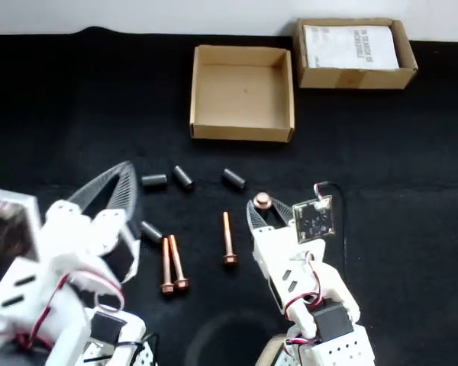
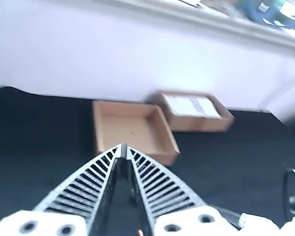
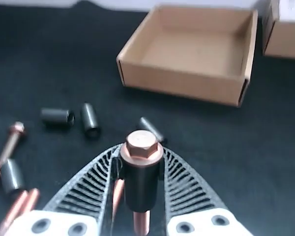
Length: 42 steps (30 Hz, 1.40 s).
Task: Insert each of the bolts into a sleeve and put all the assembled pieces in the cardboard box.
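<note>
The right gripper is clamped on a sleeved bolt. The cardboard box lies at its twelve o'clock. The left gripper has its fingers pressed together.

Bolts: five. Loose bolts: four. Sleeved bolt: one.
Sleeves: five. Loose sleeves: four. Fifth around sleeved bolt.
Boxes: two, open cardboard box and second box.
Grippers: two, left gripper and right gripper.
</note>
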Available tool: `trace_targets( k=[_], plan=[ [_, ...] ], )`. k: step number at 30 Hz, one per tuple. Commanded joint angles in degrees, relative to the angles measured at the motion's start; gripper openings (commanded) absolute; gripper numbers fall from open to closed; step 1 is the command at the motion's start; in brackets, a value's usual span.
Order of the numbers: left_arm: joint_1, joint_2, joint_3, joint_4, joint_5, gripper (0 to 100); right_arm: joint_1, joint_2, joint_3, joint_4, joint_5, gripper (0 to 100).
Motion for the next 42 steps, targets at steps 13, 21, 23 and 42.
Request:
trace_targets(
  k=[13, 21, 23, 42],
  plan=[
    [-20.26, -17.89, 29.05, -0.7, -1.76, 1, 0.75, 4.79, -20.09, 9.89, 6.51, 0.6],
    [-21.05, -17.98, 40.57, -6.42, -1.76, 1, 0.75, 30.81, -38.02, 9.89, 6.42, 0.6],
    [-21.05, -17.98, 44.35, -7.82, -1.67, 1, 0.66, 37.32, -42.59, 9.89, 6.42, 0.6],
    [-28.79, -17.71, 58.95, -16.0, -1.58, 1, 2.59, 89.01, -84.35, 9.8, 6.42, 0.6]
  ],
)
